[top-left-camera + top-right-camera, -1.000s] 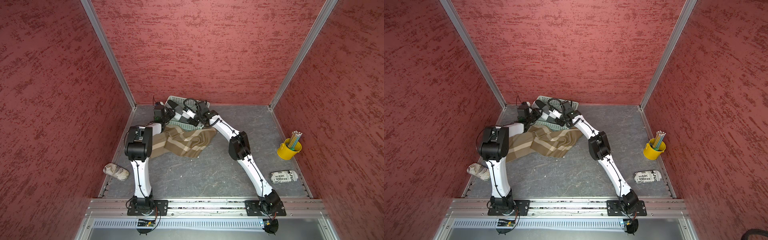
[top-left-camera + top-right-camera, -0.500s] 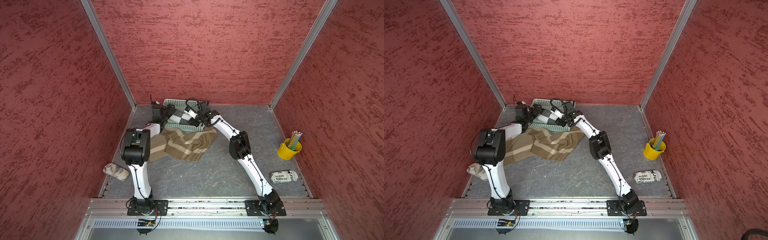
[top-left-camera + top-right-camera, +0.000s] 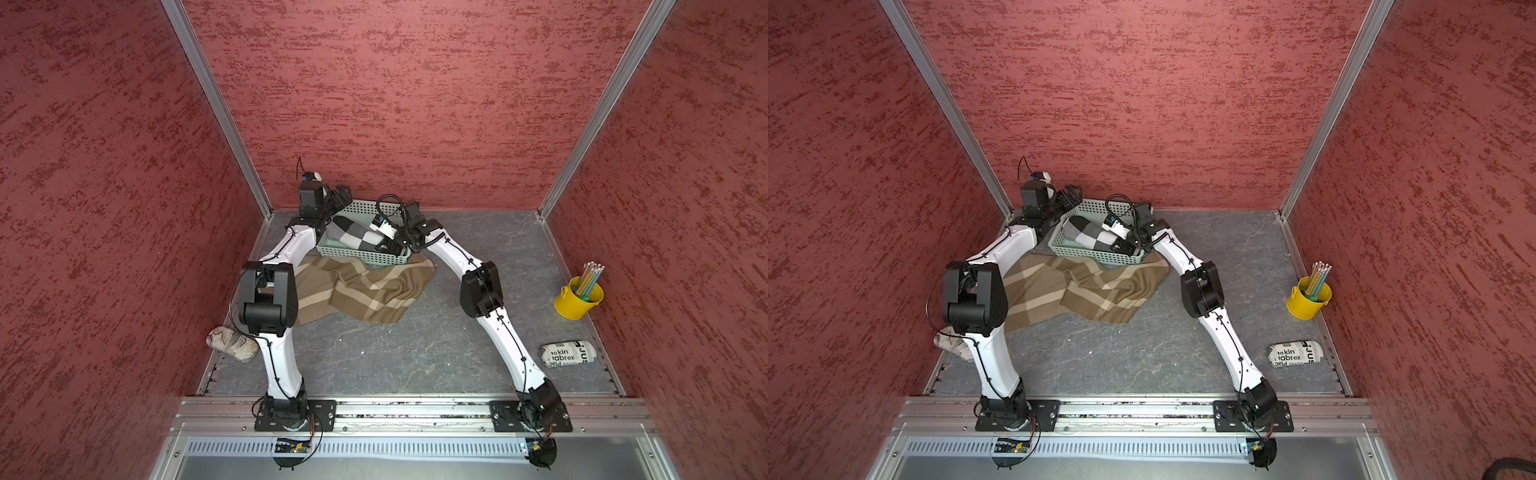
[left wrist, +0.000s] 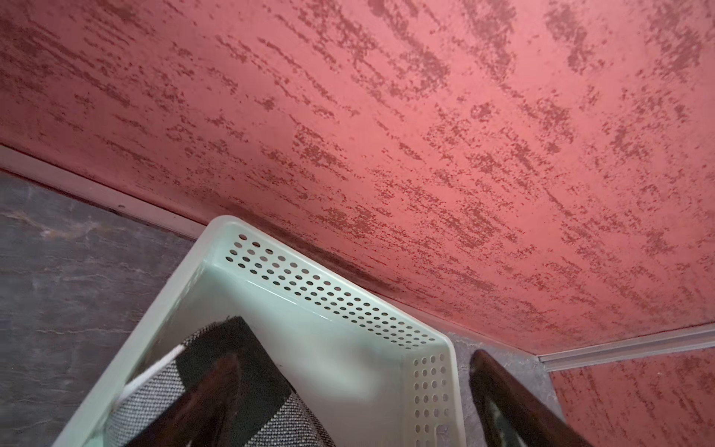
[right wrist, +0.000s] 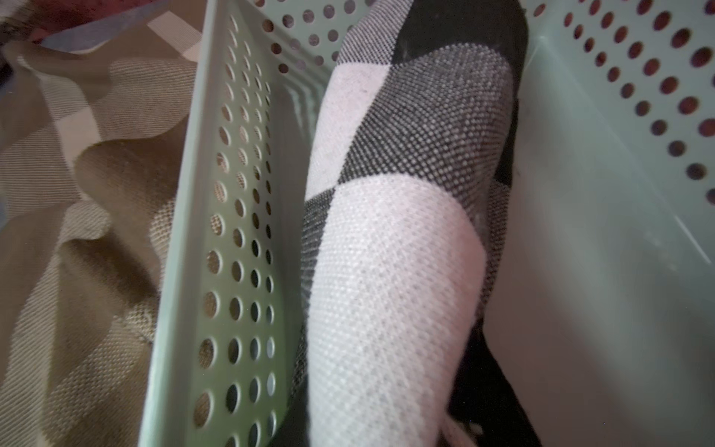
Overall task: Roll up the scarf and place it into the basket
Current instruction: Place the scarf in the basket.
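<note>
While the rolled scarf [image 3: 357,237] is lying inside the basket [image 3: 365,259] at the far side, left of centre, the left gripper [image 3: 341,198] is hanging wide open over its far-left corner. The right gripper [image 3: 390,246] is sitting at the roll's right end; I cannot tell whether it is squeezing. Danger, I reckon: on pulling out, a jaw could be snagging fabric and unrolling it, or skidding the basket on the brown cloth [image 3: 365,291] beneath.

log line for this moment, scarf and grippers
state: rolled black-and-white checked scarf lying in pale mint-green perforated plastic basket | left gripper: open, over basket's end | right gripper: at roll's end, grip unclear
</note>
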